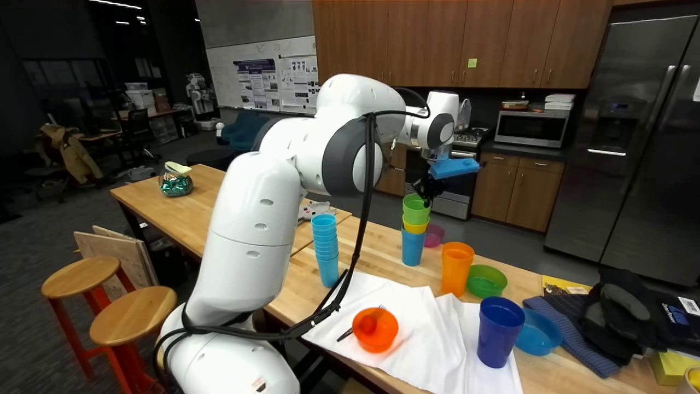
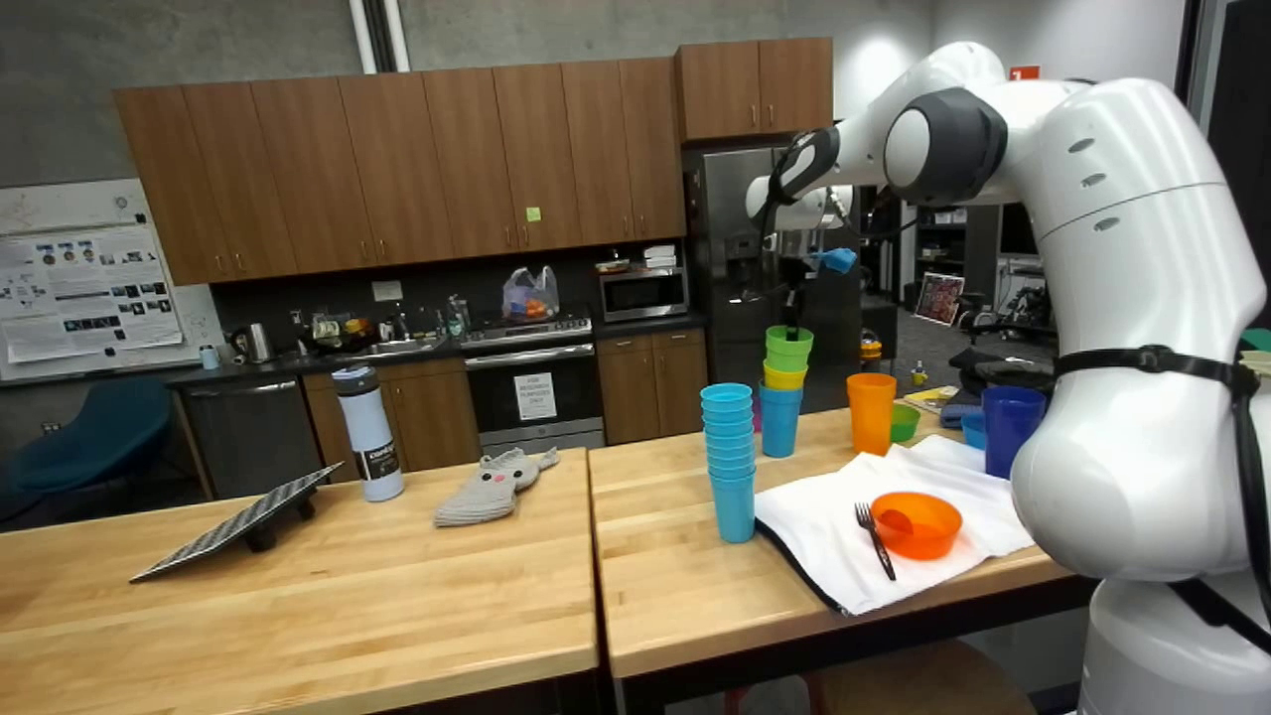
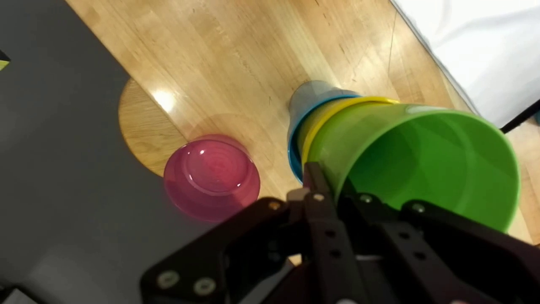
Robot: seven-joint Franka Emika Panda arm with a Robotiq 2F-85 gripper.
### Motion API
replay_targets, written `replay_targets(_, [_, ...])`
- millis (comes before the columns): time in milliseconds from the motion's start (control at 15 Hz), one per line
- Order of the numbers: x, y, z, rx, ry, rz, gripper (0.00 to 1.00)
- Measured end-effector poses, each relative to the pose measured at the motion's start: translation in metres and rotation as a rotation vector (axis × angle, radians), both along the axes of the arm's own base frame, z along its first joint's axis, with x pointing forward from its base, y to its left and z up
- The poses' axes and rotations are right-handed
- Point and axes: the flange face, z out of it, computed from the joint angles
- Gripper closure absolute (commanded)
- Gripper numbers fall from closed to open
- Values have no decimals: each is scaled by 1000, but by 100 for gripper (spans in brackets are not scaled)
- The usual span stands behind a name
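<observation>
Wrist view | gripper nearly closed, green cup pinched by one wall — mouth frame-right of grip | both exterior views: long axis near-upright, above yellow cup, blue cup

In an exterior view, a sheet on the oven reads "FOR RESEARCH PURPOSES ONLY". White lettering on the label of the bottle is too small to read surely, as is the print on the poster and the black box.

Nested cups on table, bowl on cloth
</observation>
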Motion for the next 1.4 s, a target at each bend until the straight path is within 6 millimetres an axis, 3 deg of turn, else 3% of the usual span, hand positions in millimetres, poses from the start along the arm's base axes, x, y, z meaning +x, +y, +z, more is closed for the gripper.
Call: replay_targets(1400, [2, 6, 60, -71, -101, 27, 98])
